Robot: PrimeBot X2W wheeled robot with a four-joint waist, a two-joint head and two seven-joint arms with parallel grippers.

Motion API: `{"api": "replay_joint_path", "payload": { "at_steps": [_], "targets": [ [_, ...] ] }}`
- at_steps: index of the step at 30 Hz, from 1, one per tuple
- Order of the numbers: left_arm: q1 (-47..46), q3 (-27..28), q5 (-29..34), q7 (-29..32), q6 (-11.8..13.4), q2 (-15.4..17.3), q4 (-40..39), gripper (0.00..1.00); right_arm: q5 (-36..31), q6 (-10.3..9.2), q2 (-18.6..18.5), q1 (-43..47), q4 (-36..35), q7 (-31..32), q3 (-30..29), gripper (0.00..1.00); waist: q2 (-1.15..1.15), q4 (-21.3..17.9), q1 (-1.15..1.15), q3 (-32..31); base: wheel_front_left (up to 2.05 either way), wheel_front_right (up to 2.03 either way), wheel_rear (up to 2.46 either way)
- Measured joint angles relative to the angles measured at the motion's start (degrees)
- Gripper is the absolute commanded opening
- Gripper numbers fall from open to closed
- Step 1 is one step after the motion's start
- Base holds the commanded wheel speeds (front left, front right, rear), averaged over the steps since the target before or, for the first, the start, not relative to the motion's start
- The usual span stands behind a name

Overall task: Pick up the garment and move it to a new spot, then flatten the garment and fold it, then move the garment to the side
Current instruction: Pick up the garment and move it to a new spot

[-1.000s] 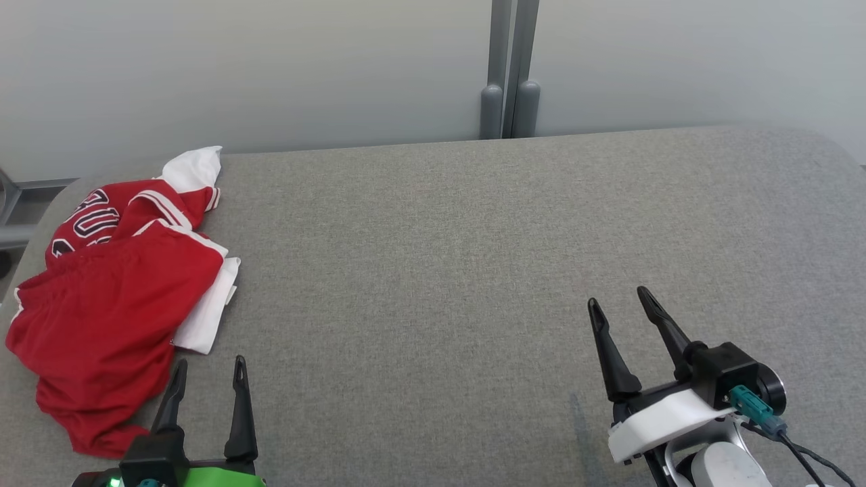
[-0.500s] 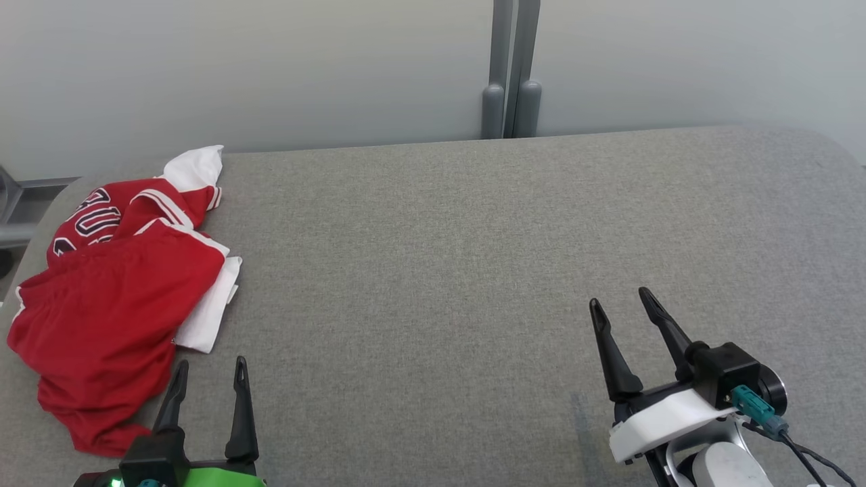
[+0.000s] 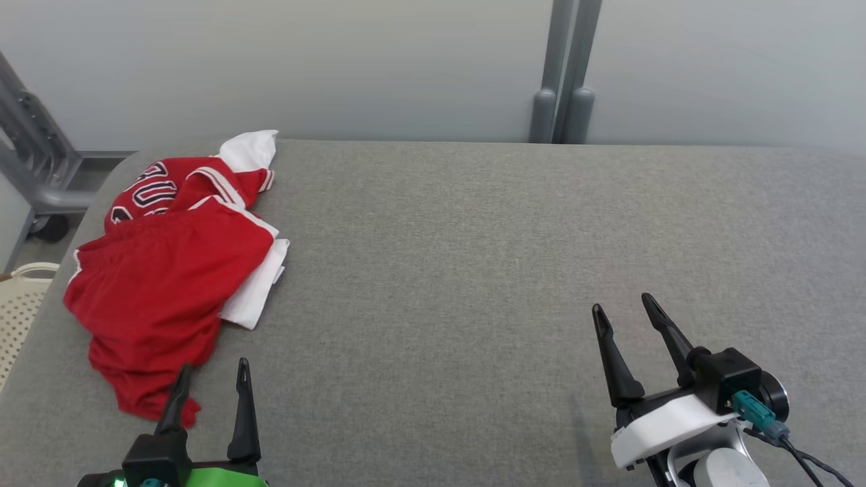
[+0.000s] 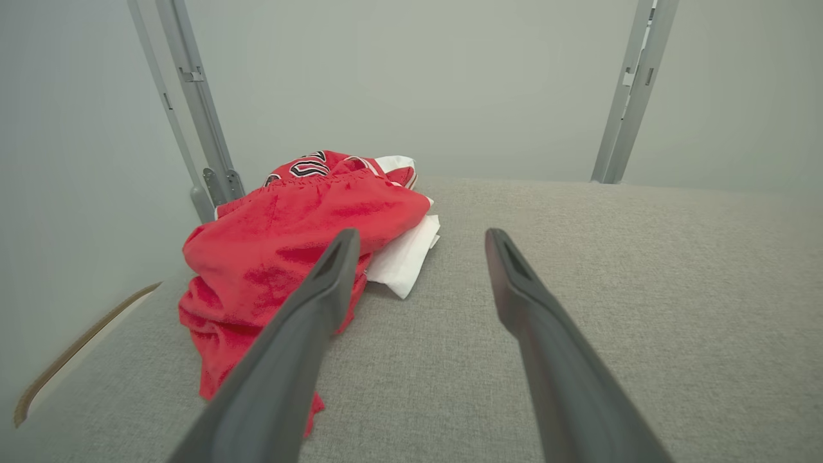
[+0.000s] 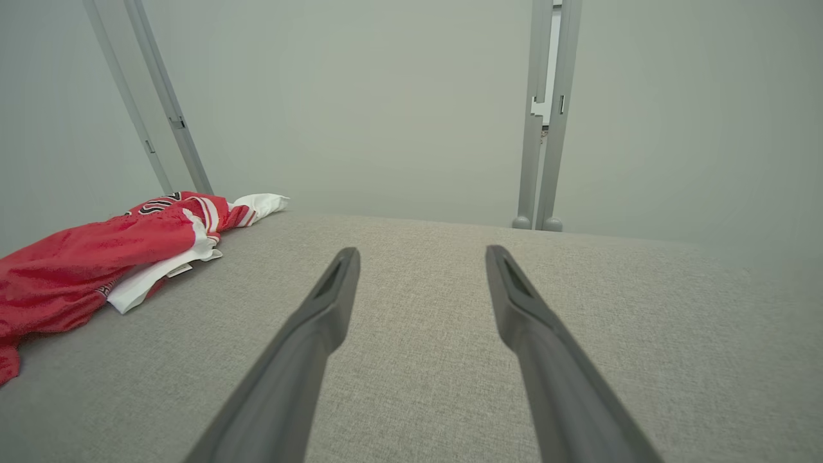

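Tabletop: one grey fabric-covered tabletop (image 3: 473, 237). The heap lies close to its nine o'clock edge, so cloth dragged that way may slide off.
Garments: apparently two crumpled red jersey-cloth garments with white trim (image 3: 162, 270), at ten o'clock. A shallow pinch may lift only the top fold.
White layer: one white layer (image 3: 260, 297) underneath. I cannot tell if it is a separate piece.
Grippers: two. The left gripper (image 3: 213, 365) is at seven o'clock, spread and empty, just beside the hem. The right gripper (image 3: 621, 302) is at five o'clock, spread and empty, well apart.
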Motion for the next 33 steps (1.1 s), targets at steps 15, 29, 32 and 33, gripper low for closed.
{"api": "replay_joint_path", "payload": {
  "at_steps": [15, 29, 32, 33],
  "targets": [
    [1.54, 0.99, -0.33, 0.00, 0.38, 0.26, 0.16, 1.00, 1.22, 0.01, 0.01, 1.02, 0.26, 0.00, 1.12, 1.00, 0.00, 14.60, 0.00, -0.95, 0.00, 0.00, 0.00],
    [2.78, 3.44, -2.55, 0.24, 0.81, 1.47, -0.29, 1.00, 1.77, 0.01, 0.05, 0.75, 0.81, 0.00, 1.33, 1.00, 0.00, 20.01, 0.00, -1.27, 0.00, 0.00, 0.00],
    [2.59, 3.76, -3.25, 1.16, 0.77, 2.08, -0.87, 1.00, 1.45, 0.01, 0.05, 0.62, 0.77, 0.00, 0.96, 1.00, 0.00, 18.62, 0.00, -0.91, 0.00, 0.00, 0.00],
    [2.32, 3.79, -3.39, 1.63, 0.69, 2.36, -1.04, 1.00, 1.33, 0.01, 0.04, 0.58, 0.71, 0.00, 0.70, 1.00, 0.00, 18.14, 0.00, -0.75, 0.00, 0.00, 0.00]
  ]
}}
